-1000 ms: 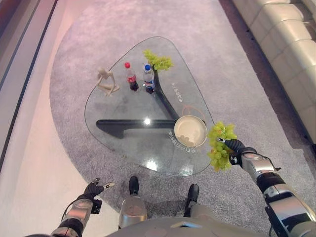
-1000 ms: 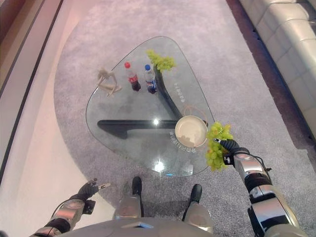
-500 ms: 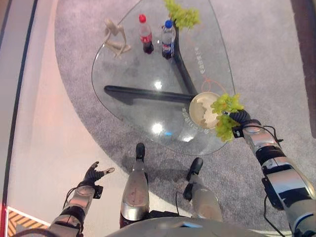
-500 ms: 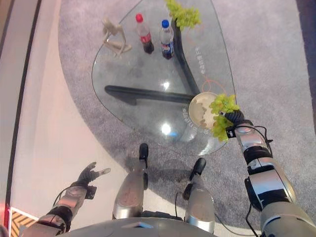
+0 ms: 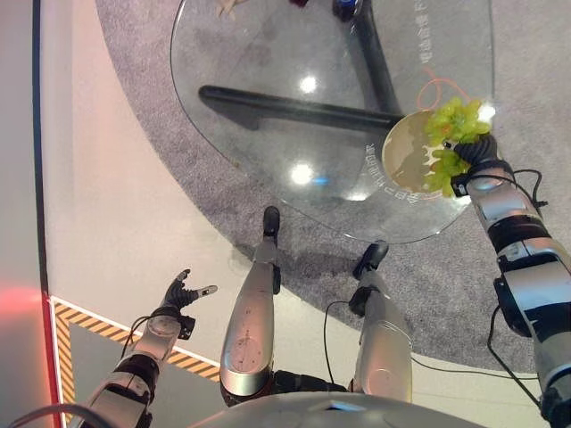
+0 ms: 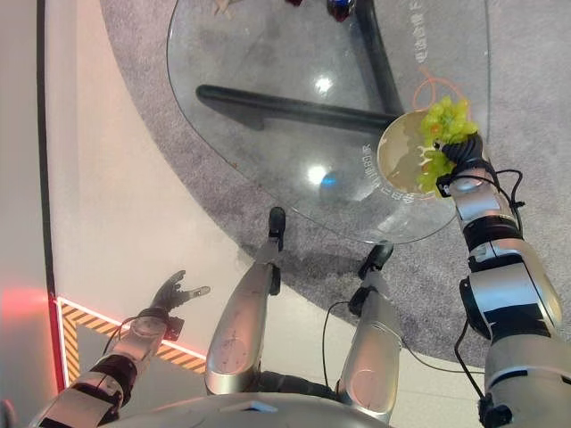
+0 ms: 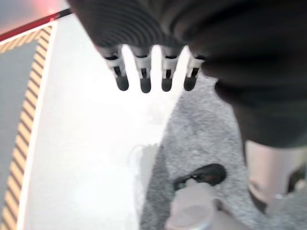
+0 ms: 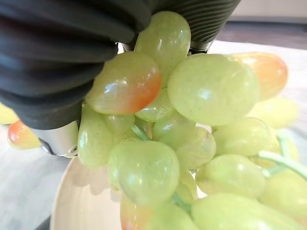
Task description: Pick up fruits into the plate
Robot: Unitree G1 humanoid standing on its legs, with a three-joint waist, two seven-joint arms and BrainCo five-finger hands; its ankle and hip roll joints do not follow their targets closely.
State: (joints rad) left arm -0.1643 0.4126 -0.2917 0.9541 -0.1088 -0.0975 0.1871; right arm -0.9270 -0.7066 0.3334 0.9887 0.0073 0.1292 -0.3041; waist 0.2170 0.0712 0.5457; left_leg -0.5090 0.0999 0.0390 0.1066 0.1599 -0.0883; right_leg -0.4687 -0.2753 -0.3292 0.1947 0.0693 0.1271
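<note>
We hold a bunch of pale green grapes [image 5: 451,143] in our right hand [image 5: 477,159], the dark-covered fingers curled round its middle. The bunch hangs over the far-right side of the round cream plate [image 5: 406,160], which sits at the right near edge of the rounded clear glass table [image 5: 268,53] on its dark crossed base. We judge the step in hand to be the placing itself: the fruit has been carried to the plate and only needs setting down. The next move, as we read it, calls for lowering the bunch a little further in over the plate's middle, then loosening the fingers so the grapes settle inside the rim rather than rolling off the table edge close by.

Our left hand [image 5: 183,292] hangs idle low at our left side over the pale floor, well apart from the table, fingers straight and spread.

The eye views give us the layout. The right wrist view adds that some grapes [image 8: 192,124] blush orange and that the plate's bare cream inside [image 8: 81,206] lies directly beneath them.
</note>
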